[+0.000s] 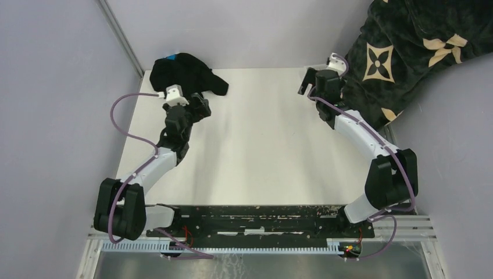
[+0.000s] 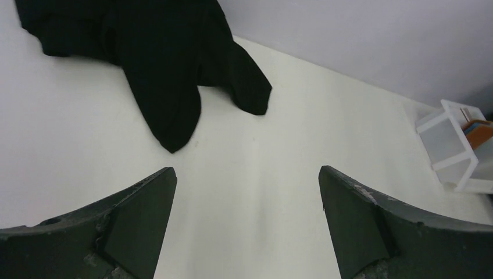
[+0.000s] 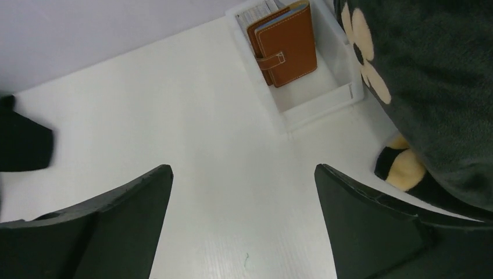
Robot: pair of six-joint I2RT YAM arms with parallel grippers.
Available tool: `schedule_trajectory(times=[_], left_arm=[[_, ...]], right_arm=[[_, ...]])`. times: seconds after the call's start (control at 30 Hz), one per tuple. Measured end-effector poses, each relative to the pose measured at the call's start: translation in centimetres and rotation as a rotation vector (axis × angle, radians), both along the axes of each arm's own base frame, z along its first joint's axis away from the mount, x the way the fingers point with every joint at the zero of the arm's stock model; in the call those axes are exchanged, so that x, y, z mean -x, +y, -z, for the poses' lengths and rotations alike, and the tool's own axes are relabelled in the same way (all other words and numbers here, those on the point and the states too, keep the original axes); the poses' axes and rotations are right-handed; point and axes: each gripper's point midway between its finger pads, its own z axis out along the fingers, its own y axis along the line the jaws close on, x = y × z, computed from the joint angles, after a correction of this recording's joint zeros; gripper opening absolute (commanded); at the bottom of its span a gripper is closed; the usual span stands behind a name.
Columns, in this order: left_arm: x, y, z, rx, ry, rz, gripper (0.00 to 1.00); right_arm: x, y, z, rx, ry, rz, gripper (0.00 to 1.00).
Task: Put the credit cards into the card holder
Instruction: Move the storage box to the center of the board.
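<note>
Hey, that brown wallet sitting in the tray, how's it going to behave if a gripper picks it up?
The wallet looks like stitched leather, so probably semi-stiff, not floppy. Its tab appears fastened, so it likely stays shut. The tray looks light and may slide along.

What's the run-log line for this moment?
left gripper: open, empty | right gripper: open, empty | card holder: closed, lying in tray
</note>
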Motion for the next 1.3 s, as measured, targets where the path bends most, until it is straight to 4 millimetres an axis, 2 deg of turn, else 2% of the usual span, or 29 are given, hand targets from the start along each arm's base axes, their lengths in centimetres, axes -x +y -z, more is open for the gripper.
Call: schedule_trajectory(times=[0.13, 0.2, 0.3, 0.53, 0.7, 0.83, 0.97, 1.13, 1.3], left_arm=[[-0.8, -3.5, 1.3, -0.032, 0.082, 0.037, 0.99], [-1.4, -4.6, 1.4, -0.047, 0.109, 0.040, 0.99], [-2.4, -5.9, 1.2, -0.061, 0.136, 0.037, 0.99], [-4.3, -7.3, 1.3, -0.039, 0.197, 0.017, 0.99], [-5.1, -8.5, 2.4, -0.028, 0.238, 0.022, 1.00], [-5.8, -9.6, 4.2, -0.032, 0.278, 0.037, 1.00], [-6.2, -10.8, 6.3, -0.047, 0.322, 0.062, 0.99], [-7.2, -12.4, 7.6, -0.055, 0.344, 0.090, 0.98], [-8.0, -13.8, 7.7, -0.052, 0.341, 0.115, 0.97]], right_arm=[[-0.6, 0.5, 1.5, 0.128, 0.066, -0.037, 0.93], [-0.9, 0.4, 2.7, 0.180, 0.119, -0.058, 0.89], [-1.6, 0.4, 3.4, 0.223, 0.174, -0.079, 0.85], [-3.8, 0.7, 1.1, 0.263, 0.191, -0.094, 0.80], [-4.9, -0.1, 0.9, 0.273, 0.220, -0.094, 0.76], [-6.3, -1.7, 3.1, 0.263, 0.279, -0.084, 0.74], [-7.7, -2.4, 6.7, 0.256, 0.359, -0.114, 0.73], [-9.7, -2.0, 9.9, 0.247, 0.414, -0.167, 0.73], [-12.3, -1.0, 11.0, 0.224, 0.412, -0.210, 0.72]])
